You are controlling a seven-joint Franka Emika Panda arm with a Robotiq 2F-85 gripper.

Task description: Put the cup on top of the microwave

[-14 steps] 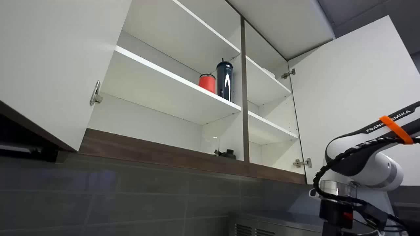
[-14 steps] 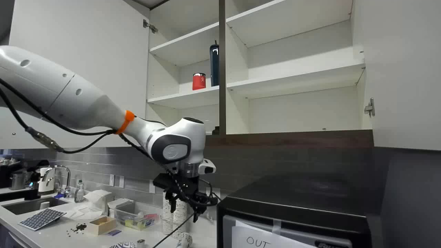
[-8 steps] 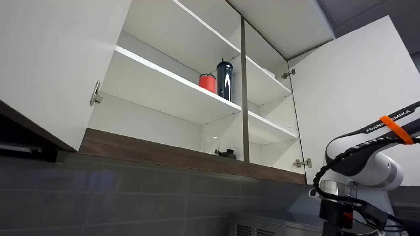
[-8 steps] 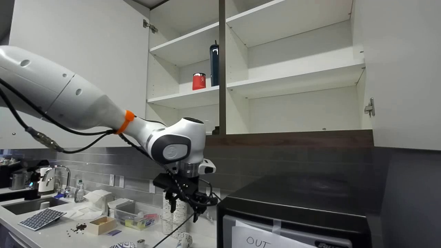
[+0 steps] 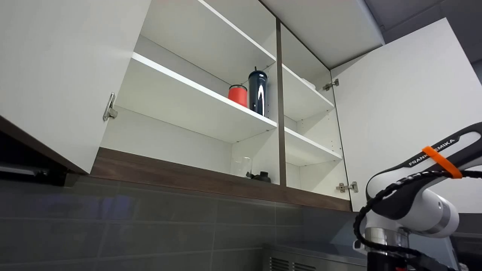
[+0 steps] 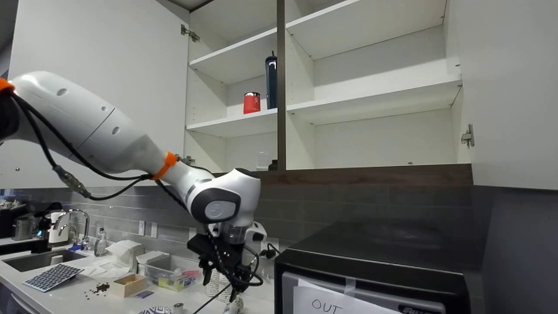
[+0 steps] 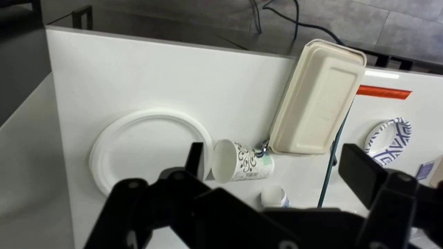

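A: Where is the small tapered white paper cup (image 7: 244,162) with grey scroll markings?

B: Lying on its side on the smooth white counter (image 7: 145,81), mouth facing left in the wrist view. A broad rimmed white plate (image 7: 142,145) is just left of it; whether the 2 touch, I can't tell. Close by on the right lies a beige rectangular molded container (image 7: 318,100), and farther right sits a white bowl (image 7: 392,148) with a violet-blue pattern.

A: And the black 2-fingered gripper (image 7: 277,162)?

B: Spread wide. Seen from the wrist, the cup shows in the gap, with 1 finger to its left and 1 to its right, both apart from it. How high the gripper hangs above, I can't tell. In an exterior view it's over the counter, to the left of a boxy black microwave (image 6: 372,267) standing near on the right.

A: What's on the microwave's front?

B: A white paper sheet (image 6: 320,301), handwritten "OUT", with a strip of tape (image 6: 350,285) at its top.

A: And in the open white cabinet (image 6: 383,139)?

B: On a white shelf (image 6: 235,124), in both exterior views, a red cylindrical cup (image 6: 252,104) with a dark rim stands just left of a tall dark-blue bottle (image 6: 271,83).
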